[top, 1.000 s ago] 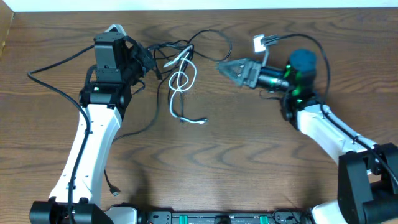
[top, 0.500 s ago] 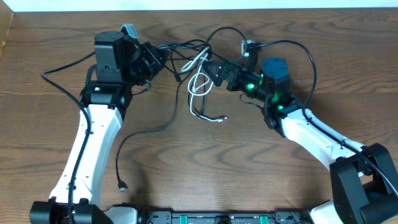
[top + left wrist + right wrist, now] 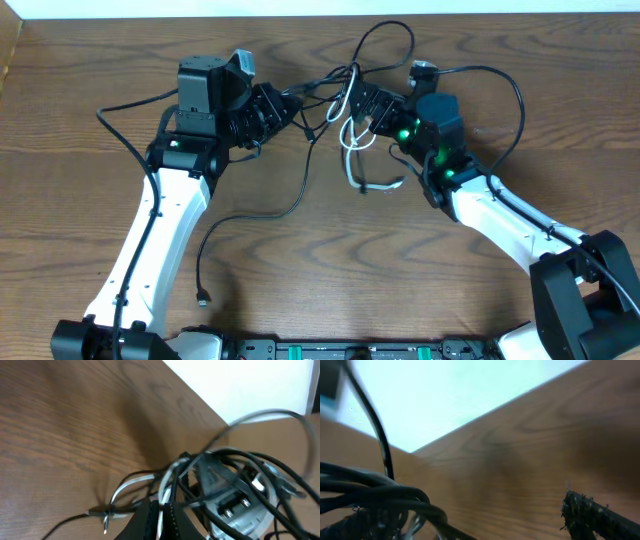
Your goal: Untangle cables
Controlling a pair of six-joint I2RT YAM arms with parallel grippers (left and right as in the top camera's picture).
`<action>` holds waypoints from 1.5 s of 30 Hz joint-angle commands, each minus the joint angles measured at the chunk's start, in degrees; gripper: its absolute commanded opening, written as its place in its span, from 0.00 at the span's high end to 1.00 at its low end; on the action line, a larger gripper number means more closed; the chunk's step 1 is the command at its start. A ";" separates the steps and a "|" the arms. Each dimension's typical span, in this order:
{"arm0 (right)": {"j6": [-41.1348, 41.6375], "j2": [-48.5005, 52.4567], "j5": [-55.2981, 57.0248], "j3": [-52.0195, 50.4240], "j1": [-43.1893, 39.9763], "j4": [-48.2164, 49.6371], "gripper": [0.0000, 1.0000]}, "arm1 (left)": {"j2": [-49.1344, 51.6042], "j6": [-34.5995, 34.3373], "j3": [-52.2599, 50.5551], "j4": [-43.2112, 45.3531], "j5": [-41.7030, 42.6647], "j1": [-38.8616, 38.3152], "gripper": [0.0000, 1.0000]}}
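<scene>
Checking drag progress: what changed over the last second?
The left gripper, shut on the cables, dragged the tangle rightward; the white cable and loose black plug end followed. The right gripper swung in to the tangle. Unchanged: left shut, right open, knot still tangled.

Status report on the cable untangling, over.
Left gripper shut on the cables. Right gripper open, nosed into the tangle. White cable looped through the black ones, not yet free. Tangle sits between both arms.

A blurred bundle of black cables (image 3: 380,495) lies lower left, the fingers (image 3: 592,515) spread above the wooden counter (image 3: 520,460).
</scene>
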 commanded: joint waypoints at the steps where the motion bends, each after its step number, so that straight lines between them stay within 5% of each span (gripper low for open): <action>1: -0.59 -0.55 14.69 0.33 -1.88 -3.85 0.01 | -2.23 4.22 0.63 -0.52 2.45 0.48 0.92; 15: -0.63 -0.55 17.27 0.33 -14.25 -21.14 0.01 | -8.24 10.86 0.63 -2.69 2.45 7.98 0.93; 29: -3.45 -0.55 12.94 0.33 -19.78 -27.28 0.01 | -10.49 11.37 0.63 -3.91 2.45 14.73 0.92; 45: -17.33 -0.55 -29.40 0.33 -15.82 -14.82 0.01 | -10.49 8.70 0.63 -4.15 2.47 14.69 0.92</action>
